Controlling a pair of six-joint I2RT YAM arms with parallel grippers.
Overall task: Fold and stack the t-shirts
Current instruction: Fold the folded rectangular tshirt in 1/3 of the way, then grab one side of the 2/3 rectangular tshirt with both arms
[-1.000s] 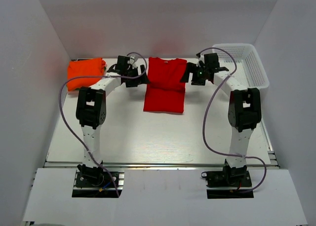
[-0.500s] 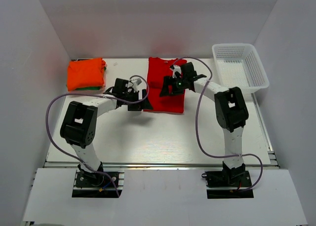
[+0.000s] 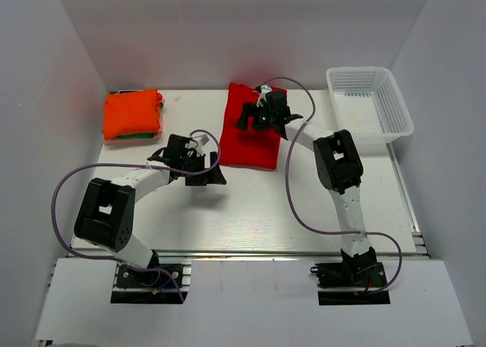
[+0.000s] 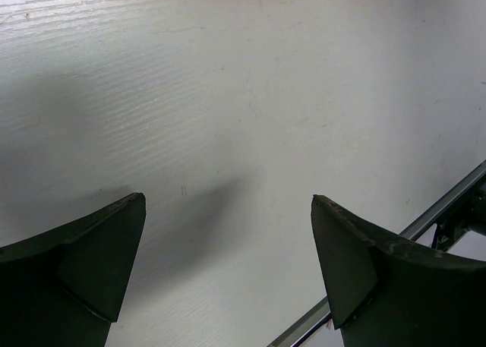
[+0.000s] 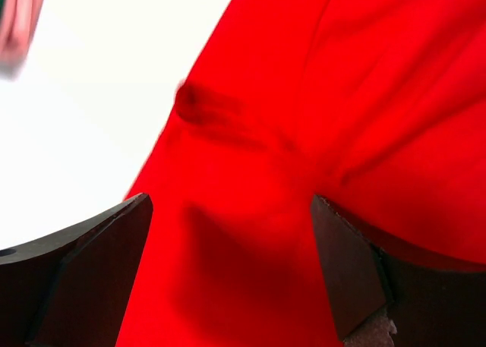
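Both arms have shifted since a second ago: the left arm has drawn back from the far edge toward the lower left of the top view, and the right arm has moved left from the red shirt's right edge to sit over the shirt (image 3: 254,146).

Left gripper (image 3: 211,171): jaws wide apart, nothing between them. It hangs over bare tabletop (image 3: 250,210), just off the lower left corner of the red shirt. The left wrist view shows mostly white board, with a thin red sliver at the top edge of the frame and the table's metal rail at lower right.

Right gripper (image 3: 247,121): jaws also wide apart and holding nothing. It sits low over the upper half of the red shirt. The right wrist view is filled with creased red cloth, its left edge running out onto white tabletop. We cannot tell whether the fingertips touch the cloth.

Task state, as we judge it:
- Done: the orange shirt (image 3: 130,113) lies folded at upper left, with the green shirt (image 3: 140,137) showing as a strip under its near edge. Those two look stacked.
- Part done: the red shirt lies centre-top as a narrow rectangle with no sleeves sticking out, so the side folds appear made. Creases remain in it.
- Left: a crosswise fold of the red shirt, then moving it onto the orange and green stack.

The basket at upper right appears to hold nothing.
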